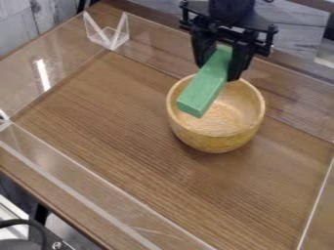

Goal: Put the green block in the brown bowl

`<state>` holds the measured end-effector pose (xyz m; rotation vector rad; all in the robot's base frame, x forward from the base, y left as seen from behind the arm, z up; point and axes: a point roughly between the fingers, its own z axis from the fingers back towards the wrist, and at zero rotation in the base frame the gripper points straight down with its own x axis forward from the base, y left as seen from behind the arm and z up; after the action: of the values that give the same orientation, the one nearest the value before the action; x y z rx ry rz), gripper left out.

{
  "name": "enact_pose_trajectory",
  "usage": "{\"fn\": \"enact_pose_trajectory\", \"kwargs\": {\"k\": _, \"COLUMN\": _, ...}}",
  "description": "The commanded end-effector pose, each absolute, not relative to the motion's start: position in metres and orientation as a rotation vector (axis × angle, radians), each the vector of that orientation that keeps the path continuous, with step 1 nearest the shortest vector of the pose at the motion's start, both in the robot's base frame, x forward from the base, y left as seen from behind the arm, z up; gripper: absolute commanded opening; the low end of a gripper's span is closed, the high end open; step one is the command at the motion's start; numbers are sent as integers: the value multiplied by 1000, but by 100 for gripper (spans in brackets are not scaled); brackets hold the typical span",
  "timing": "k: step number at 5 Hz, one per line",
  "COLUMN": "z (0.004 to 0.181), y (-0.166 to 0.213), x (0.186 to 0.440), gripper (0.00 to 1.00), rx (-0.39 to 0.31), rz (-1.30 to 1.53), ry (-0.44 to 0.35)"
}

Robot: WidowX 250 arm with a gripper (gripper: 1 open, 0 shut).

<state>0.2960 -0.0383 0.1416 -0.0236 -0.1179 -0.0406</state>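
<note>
The green block (202, 88) hangs tilted over the brown bowl (218, 117), its upper end pinched in my black gripper (225, 62), which is shut on it. The block's lower end sits over the bowl's near-left rim; whether it touches the rim I cannot tell. The gripper points straight down above the bowl's far side. The round wooden bowl stands on the table with its inside showing.
A wood-grain table (117, 146) is fenced by low clear plastic walls (39, 78). A clear angled stand (107, 29) sits at the back left. The right wall edge (313, 210) runs through the picture's lower right, away from the bowl.
</note>
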Motion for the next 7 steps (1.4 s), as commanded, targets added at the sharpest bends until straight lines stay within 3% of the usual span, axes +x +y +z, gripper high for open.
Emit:
{"fn": "enact_pose_trajectory", "kwargs": {"k": 1, "z": 154, "y": -41, "x": 300, "gripper": 0, "rx": -31, "rz": -46, "ry": -174}}
{"fn": "enact_pose_trajectory", "kwargs": {"k": 2, "z": 151, "y": -41, "x": 303, "gripper": 0, "rx": -32, "rz": -46, "ry": -177}}
{"fn": "enact_pose_trajectory", "kwargs": {"k": 3, "z": 148, "y": -41, "x": 305, "gripper": 100, "rx": -32, "rz": -45, "ry": -178}}
{"fn": "enact_pose_trajectory", "kwargs": {"k": 7, "z": 138, "y": -37, "x": 299, "gripper": 100, "rx": -40, "rz": -70, "ry": -136}}
